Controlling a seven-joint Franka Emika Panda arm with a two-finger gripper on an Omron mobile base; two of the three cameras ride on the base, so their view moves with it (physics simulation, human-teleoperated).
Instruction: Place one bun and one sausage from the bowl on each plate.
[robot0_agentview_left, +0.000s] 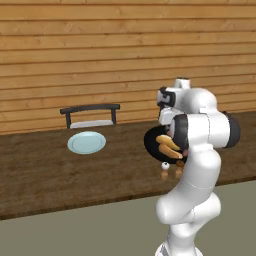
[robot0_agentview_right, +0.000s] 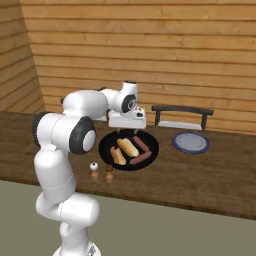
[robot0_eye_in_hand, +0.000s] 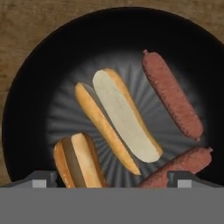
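Observation:
The wide black bowl (robot0_agentview_right: 106, 145) stands on the wooden table and holds two buns and two sausages. In the hand view, a split bun (robot0_eye_in_hand: 120, 116) lies across the middle of the bowl (robot0_eye_in_hand: 39, 74) and a second bun (robot0_eye_in_hand: 78, 159) sits at the lower left. One sausage (robot0_eye_in_hand: 172, 94) lies to the right and another (robot0_eye_in_hand: 186, 162) at the lower right. My gripper (robot0_agentview_right: 127, 130) hangs open just above the bowl, with nothing between its fingertips (robot0_eye_in_hand: 43, 179). The pale blue-green plate (robot0_agentview_left: 86, 142) lies empty to the left. An empty dark blue-grey plate (robot0_agentview_right: 191, 142) lies to the right.
Two small shakers (robot0_agentview_right: 94, 171) (robot0_agentview_right: 109, 173) stand on the table just in front of the bowl. A dark chair (robot0_agentview_right: 181, 117) is behind the table, against the wooden plank wall. My own arm hides part of the bowl (robot0_agentview_left: 151, 140) in the left base view.

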